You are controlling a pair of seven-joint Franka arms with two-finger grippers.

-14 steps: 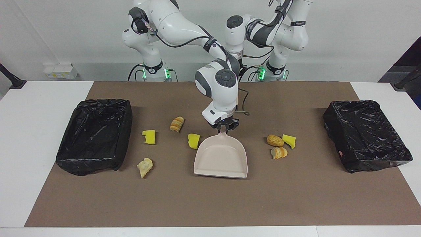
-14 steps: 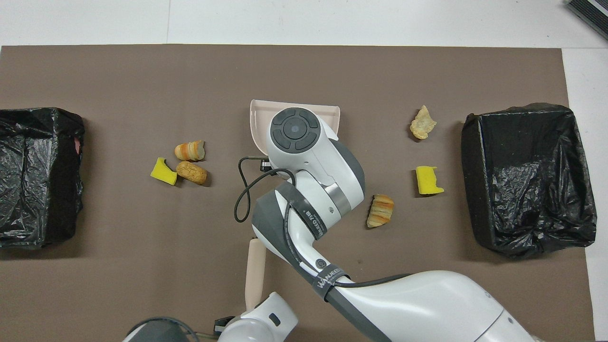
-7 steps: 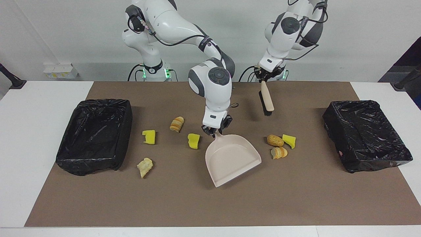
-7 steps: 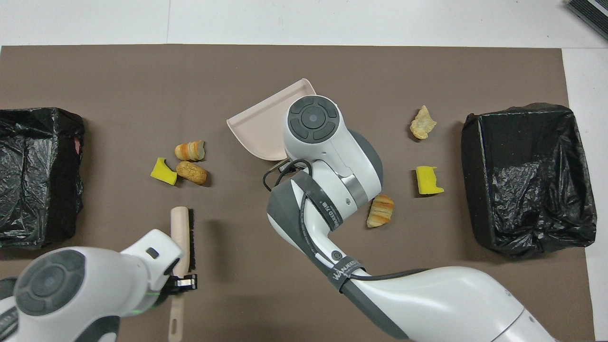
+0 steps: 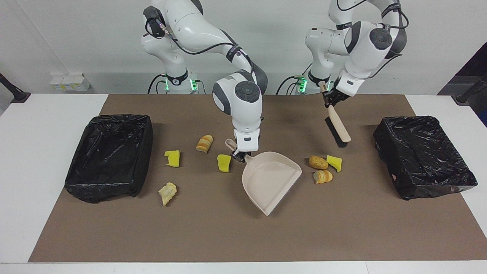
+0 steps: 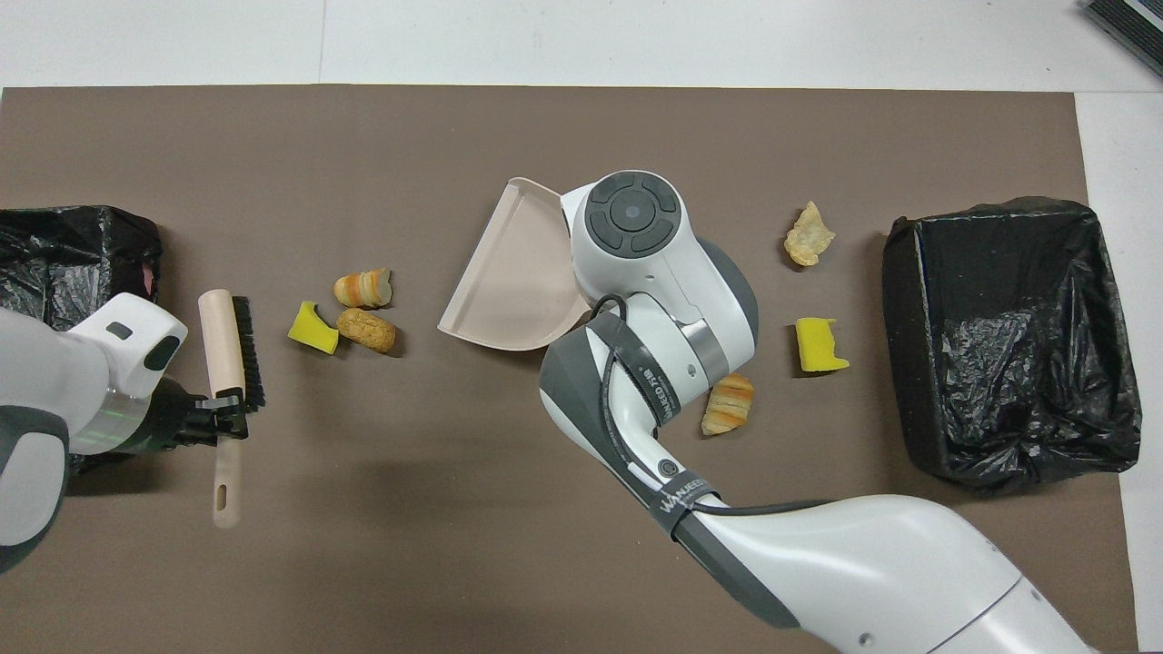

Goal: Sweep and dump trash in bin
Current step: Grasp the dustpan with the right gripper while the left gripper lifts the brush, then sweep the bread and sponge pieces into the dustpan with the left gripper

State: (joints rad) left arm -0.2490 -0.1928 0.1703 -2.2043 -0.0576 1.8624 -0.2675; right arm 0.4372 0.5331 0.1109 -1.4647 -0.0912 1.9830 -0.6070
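Note:
My right gripper (image 5: 237, 154) is shut on the handle of the beige dustpan (image 5: 271, 179), which lies low on the brown mat with its open edge turned toward the left arm's end; the dustpan also shows in the overhead view (image 6: 513, 272). My left gripper (image 5: 330, 99) is shut on the beige brush (image 5: 336, 125), holding it tilted over the mat beside three scraps: a yellow wedge (image 5: 335, 162), a brown lump (image 5: 318, 162) and a striped lump (image 5: 323, 176). Toward the right arm's end lie a yellow wedge (image 5: 223, 163), a striped lump (image 5: 204, 143), another yellow wedge (image 5: 172, 158) and a tan scrap (image 5: 167, 192).
A black-lined bin (image 5: 102, 188) stands at the right arm's end of the mat and another (image 5: 433, 188) at the left arm's end. In the overhead view the right arm (image 6: 654, 363) covers the yellow wedge by the dustpan handle.
The right gripper has swung the dustpan's open edge round toward the left arm's end. The left arm has carried the brush out toward the left arm's end, beside the three scraps.

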